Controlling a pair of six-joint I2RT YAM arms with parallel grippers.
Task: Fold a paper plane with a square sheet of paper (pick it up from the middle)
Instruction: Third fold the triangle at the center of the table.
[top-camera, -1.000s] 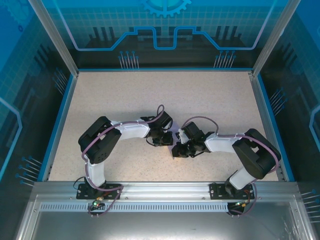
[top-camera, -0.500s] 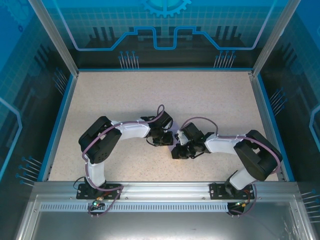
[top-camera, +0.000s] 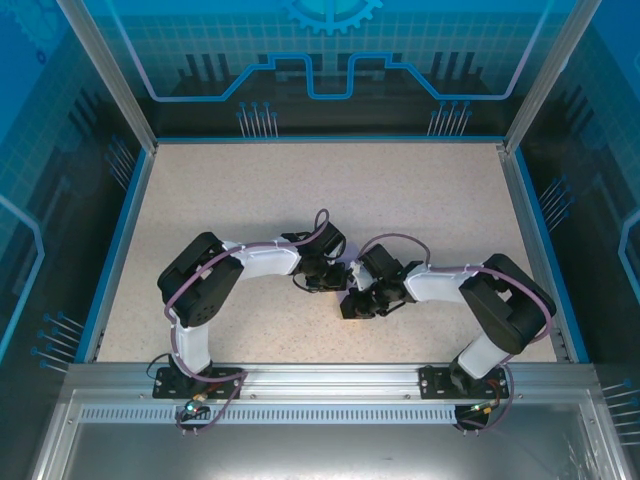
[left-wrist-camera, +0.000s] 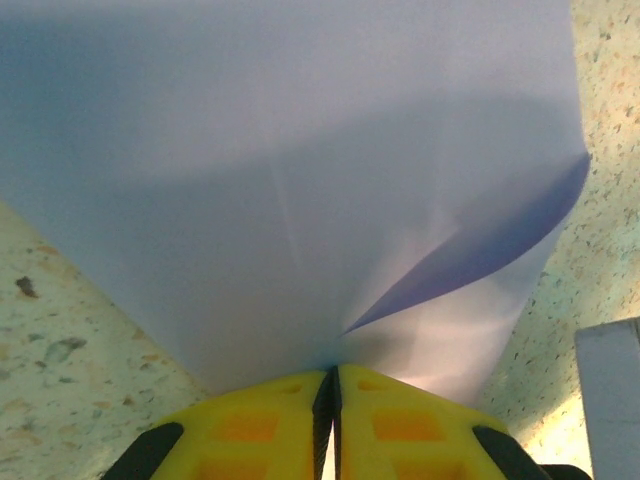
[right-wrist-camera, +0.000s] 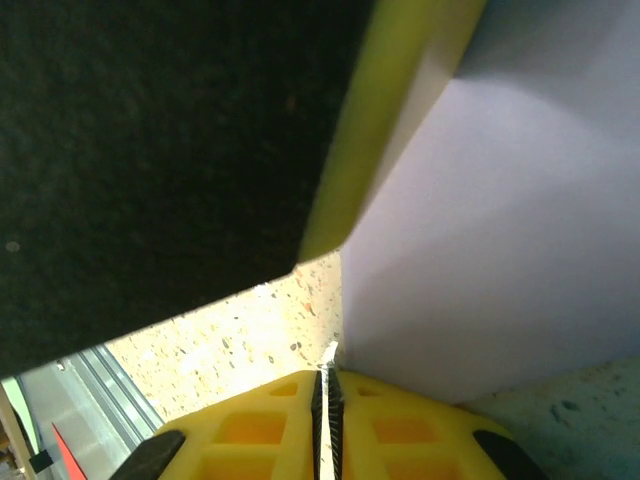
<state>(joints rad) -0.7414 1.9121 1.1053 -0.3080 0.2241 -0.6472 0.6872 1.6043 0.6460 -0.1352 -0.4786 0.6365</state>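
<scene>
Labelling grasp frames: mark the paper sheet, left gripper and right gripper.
paper sheet (left-wrist-camera: 300, 150), left wrist view, middle of its lavender face.
left gripper (left-wrist-camera: 332, 382), left wrist view, seam between closed yellow fingertips.
right gripper (right-wrist-camera: 323, 385), right wrist view, seam between closed yellow fingertips.

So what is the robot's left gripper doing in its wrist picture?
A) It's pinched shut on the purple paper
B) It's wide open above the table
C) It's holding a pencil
A: in the left wrist view the left gripper has its jaws pressed together, and the purple paper comes straight out from between them.
</scene>
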